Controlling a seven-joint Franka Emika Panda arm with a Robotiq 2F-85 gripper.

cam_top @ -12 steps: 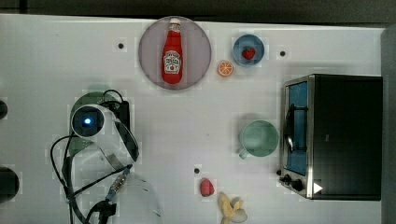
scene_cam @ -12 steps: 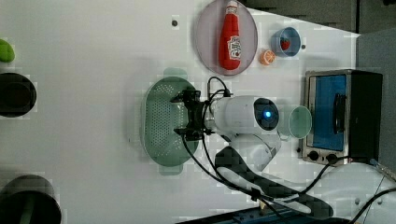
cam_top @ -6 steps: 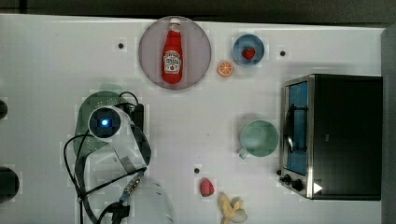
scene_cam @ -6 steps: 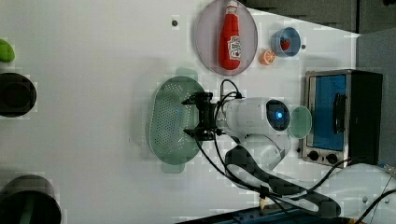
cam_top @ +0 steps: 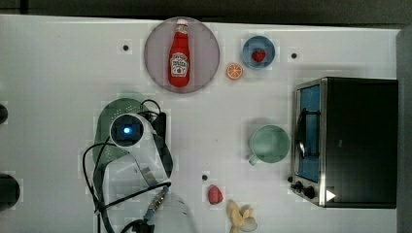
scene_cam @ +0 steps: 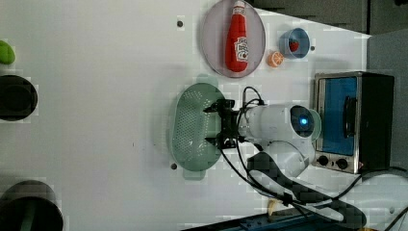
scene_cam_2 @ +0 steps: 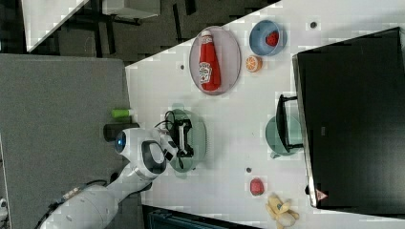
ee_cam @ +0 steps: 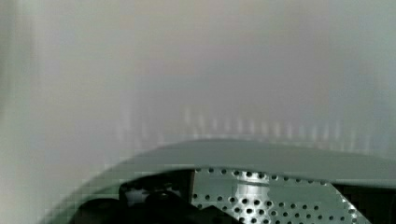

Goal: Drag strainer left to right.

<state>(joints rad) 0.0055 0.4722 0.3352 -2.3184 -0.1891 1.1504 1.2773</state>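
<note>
The strainer [scene_cam: 192, 127], a pale mint-green plastic oval with a bowl peppered in fine holes and small tab handles at its ends, is sitting on the smooth white table [cam_top: 58, 73], toward the top view's left and below the plate. The gripper [scene_cam: 217, 125], black and blocky on a glossy white arm, is hanging over the strainer's edge on the left view's right side, its fingers [scene_cam: 211, 109] spread wide with nothing between them (whether they are touching the rim I cannot tell). In the wrist view the strainer's rim [ee_cam: 261, 156] is curving as a broad matte band above the perforated wall. A round grey plate [cam_top: 155, 53] is carrying a red ketchup bottle [cam_top: 179, 53] lying flat. Toward the top view's right, a round mint mug [cam_top: 268, 143] is standing just beside a boxy metal toaster oven [cam_top: 350, 141] with a blue-tinted glass door. A small blue bowl [cam_top: 258, 51] is holding a red berry, with an orange slice [cam_top: 234, 71] nearby.
</note>
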